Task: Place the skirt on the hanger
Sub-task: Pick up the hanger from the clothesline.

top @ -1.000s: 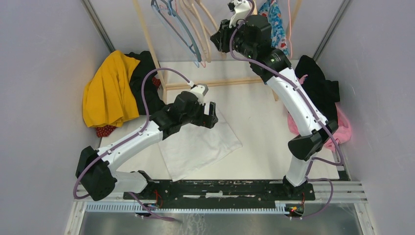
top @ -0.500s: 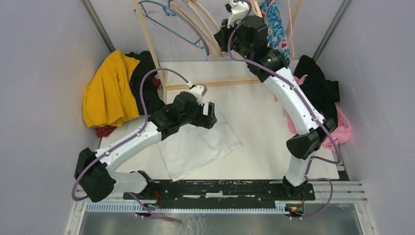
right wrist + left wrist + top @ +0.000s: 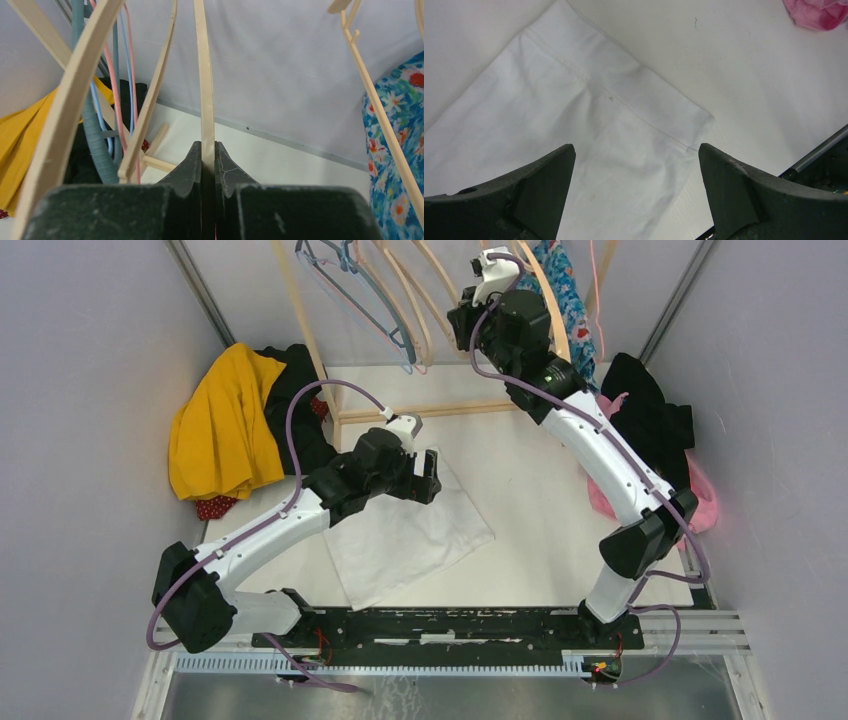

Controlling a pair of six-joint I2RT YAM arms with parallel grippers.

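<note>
White skirt (image 3: 400, 535), pale wood hanger (image 3: 204, 75), yellow garment (image 3: 215, 425), pink cloth (image 3: 816, 12), blue fabric (image 3: 395, 150) (floral print).

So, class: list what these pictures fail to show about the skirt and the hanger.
- Right wrist view: the hanger has its upper end cut off by the top edge, and its lower part shows only between the fingers, down to the bottom edge.
- Top view: the skirt has its far corner covered by the left arm.

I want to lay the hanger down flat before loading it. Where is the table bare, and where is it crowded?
Bare table lies between the white skirt, the rack's base bar and the right arm. Crowded: yellow and black clothes far left, black and pink clothes far right, hangers at the rear.
</note>
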